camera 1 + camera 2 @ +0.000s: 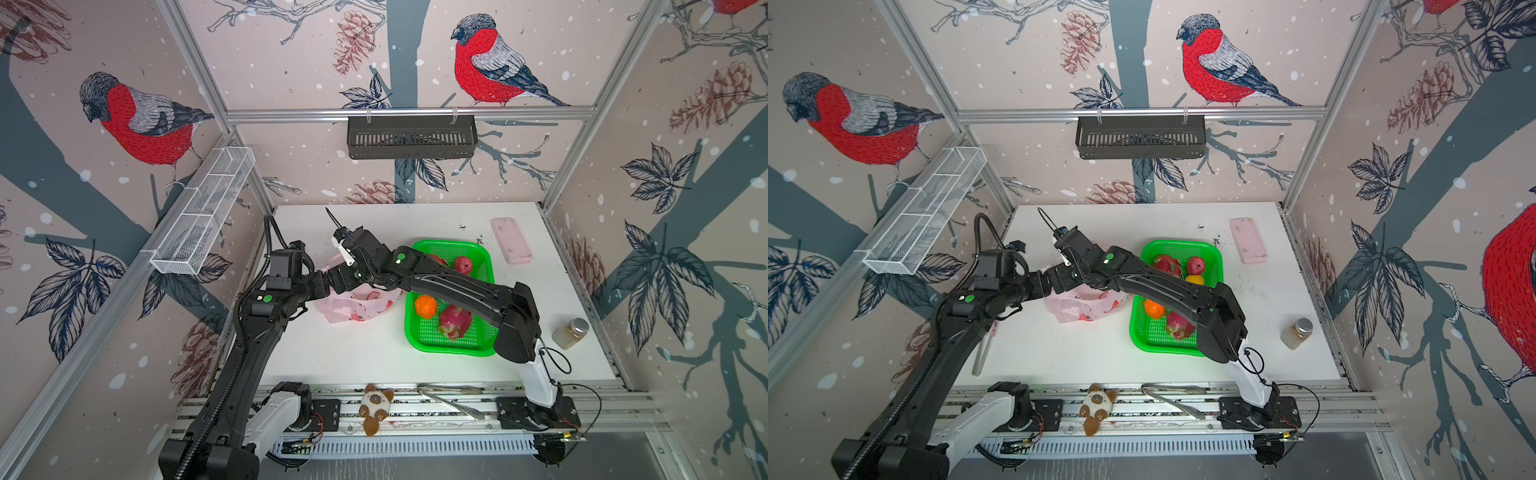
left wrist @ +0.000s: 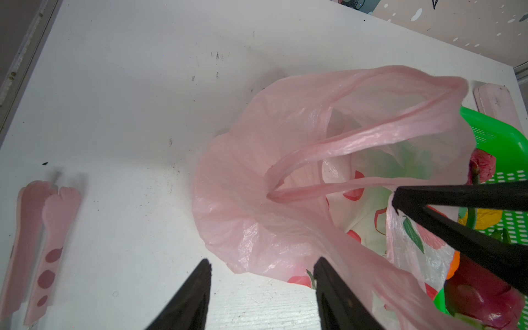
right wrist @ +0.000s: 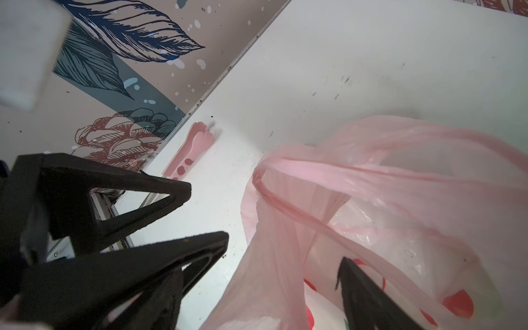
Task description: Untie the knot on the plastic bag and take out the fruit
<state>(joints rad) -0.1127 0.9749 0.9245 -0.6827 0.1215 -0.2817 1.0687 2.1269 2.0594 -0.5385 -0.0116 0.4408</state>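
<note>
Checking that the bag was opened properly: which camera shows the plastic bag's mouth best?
The left wrist view: the plastic bag sits central, mouth gaping, handle loops apart. The right wrist view shows only one side of the mouth, close up. In both top views the arms cover most of it.

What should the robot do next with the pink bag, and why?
Probably lift both grippers away from the bag. The bag lies open with its handles untied, and I can see no fruit inside. Five fruits already sit in the green basket. The left gripper and right gripper stand open over the bag, holding nothing.
</note>
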